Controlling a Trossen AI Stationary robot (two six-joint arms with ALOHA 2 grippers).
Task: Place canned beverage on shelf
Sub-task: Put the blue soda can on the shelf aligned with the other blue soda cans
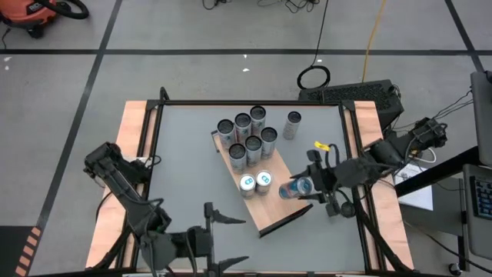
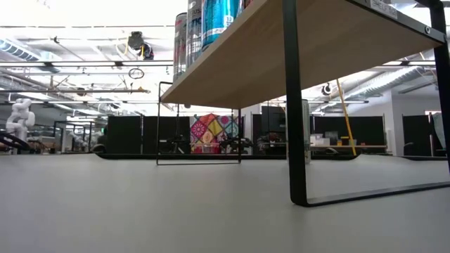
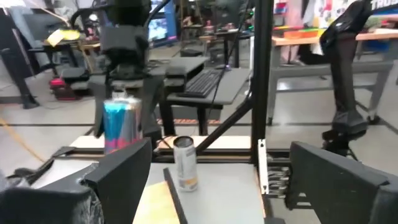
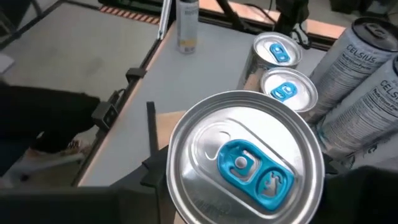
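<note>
Can (image 1: 295, 188) clamped in R gripper (image 1: 314, 187), held over shelf (image 1: 278, 216) beside two blue-tab cans (image 1: 255, 183). Step: placing. Next prob calls for lowering it upright onto bare board by that pair, then release. L gripper (image 1: 224, 239) jaws apart, idle, well off shelf.

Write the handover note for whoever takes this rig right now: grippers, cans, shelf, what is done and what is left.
Right gripper: shut on a blue-tabbed can, held over the near right part of the shelf, beside two blue-tabbed cans already standing there.
Left gripper: open, empty, waiting at the table's near edge.
Shelf: also carries a cluster of six dark-topped cans at its far end.
One silver can stands on the grey table, off the shelf's far right.
Done: eight cans shelved. Left: set down the held can, then probably fetch the silver one.
</note>
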